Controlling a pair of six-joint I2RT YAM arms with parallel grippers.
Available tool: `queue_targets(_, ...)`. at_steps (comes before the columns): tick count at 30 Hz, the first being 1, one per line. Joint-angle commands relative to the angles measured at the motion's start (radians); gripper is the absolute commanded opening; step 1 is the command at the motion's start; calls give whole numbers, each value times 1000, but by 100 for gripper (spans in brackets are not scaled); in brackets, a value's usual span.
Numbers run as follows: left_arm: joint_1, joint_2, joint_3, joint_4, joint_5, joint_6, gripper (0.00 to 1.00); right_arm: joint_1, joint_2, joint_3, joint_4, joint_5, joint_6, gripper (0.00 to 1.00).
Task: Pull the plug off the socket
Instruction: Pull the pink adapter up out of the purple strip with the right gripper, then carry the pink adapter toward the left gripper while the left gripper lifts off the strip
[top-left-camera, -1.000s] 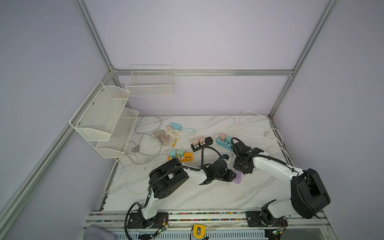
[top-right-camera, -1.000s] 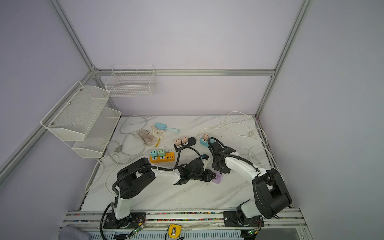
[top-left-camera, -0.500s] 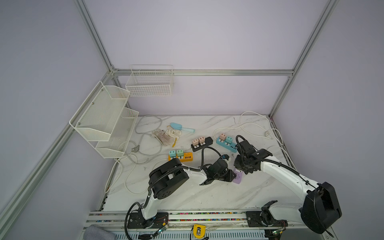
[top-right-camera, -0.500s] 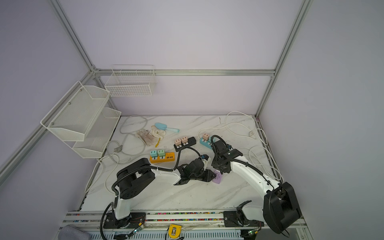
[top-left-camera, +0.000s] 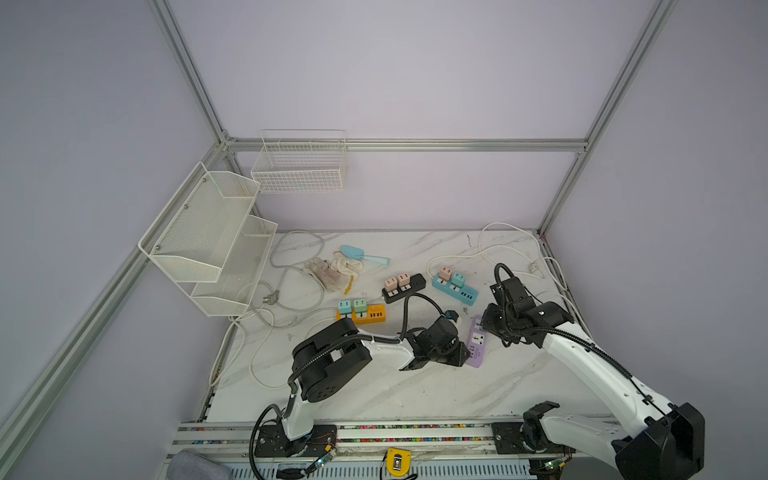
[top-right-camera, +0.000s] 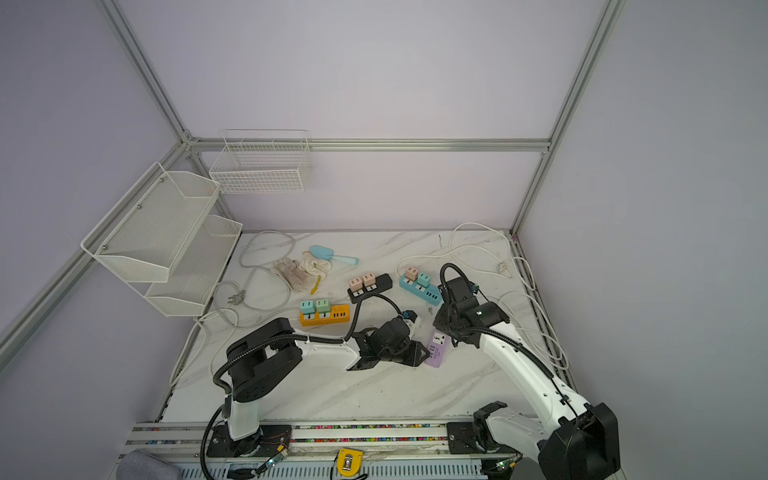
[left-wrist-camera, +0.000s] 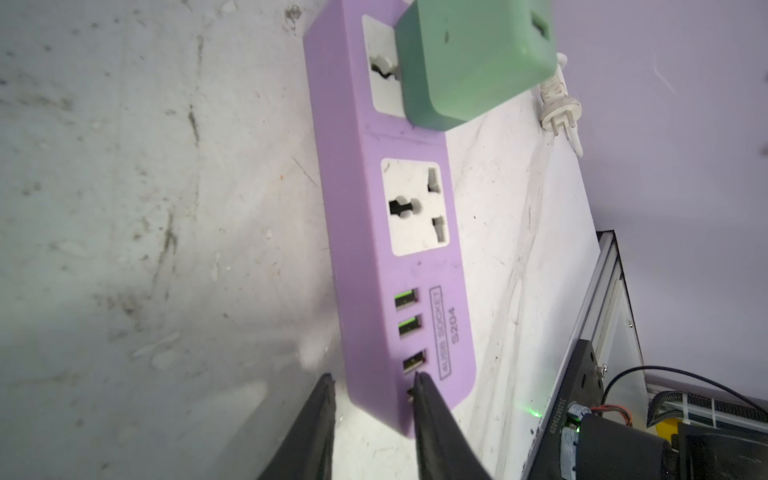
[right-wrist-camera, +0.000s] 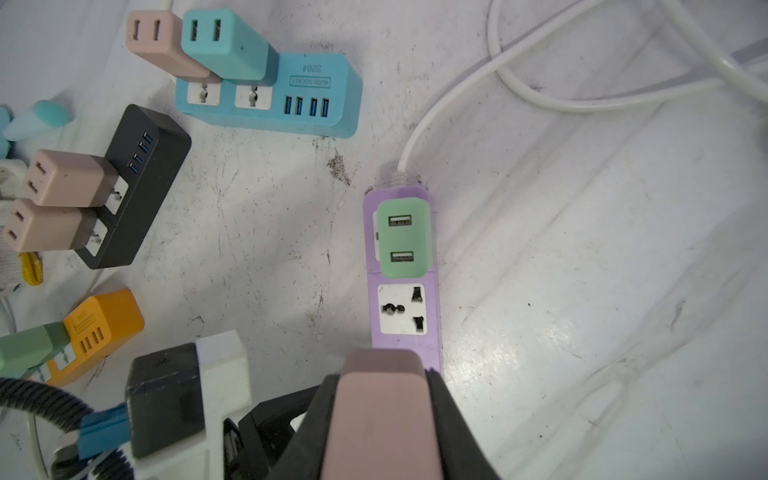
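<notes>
Our right gripper (right-wrist-camera: 382, 376) clamps the pink plug (right-wrist-camera: 380, 415), clear above the purple strip (right-wrist-camera: 405, 345). Our left gripper (left-wrist-camera: 372, 378) straddles the strip's end, jaws apart, seemingly not pinching. We could drag the strip if a finger snags.

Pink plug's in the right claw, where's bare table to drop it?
Bare marble table opens beside the purple power strip, opposite the other strips, out to the white cables. The front stretch along the rail is free too. Crowded: blue strip, black strip, orange strip.
</notes>
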Motion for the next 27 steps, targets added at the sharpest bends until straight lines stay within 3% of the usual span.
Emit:
queue_targets(1, 4, -116, -28, -3, -46, 15, 34, -4, -56, 40, -35, 27, -45, 15)
queue_targets(5, 4, -240, -130, 25, -116, 17, 36, -4, -117, 29, 17, -29, -82, 15)
queue_targets(12, 11, -429, -246, -78, -231, 25, 39, 20, -131, 12, 112, -113, -122, 16)
queue_targets(27, 62, -732, -338, -334, -374, -12, 44, 201, -69, -197, 592, -196, 5, 15)
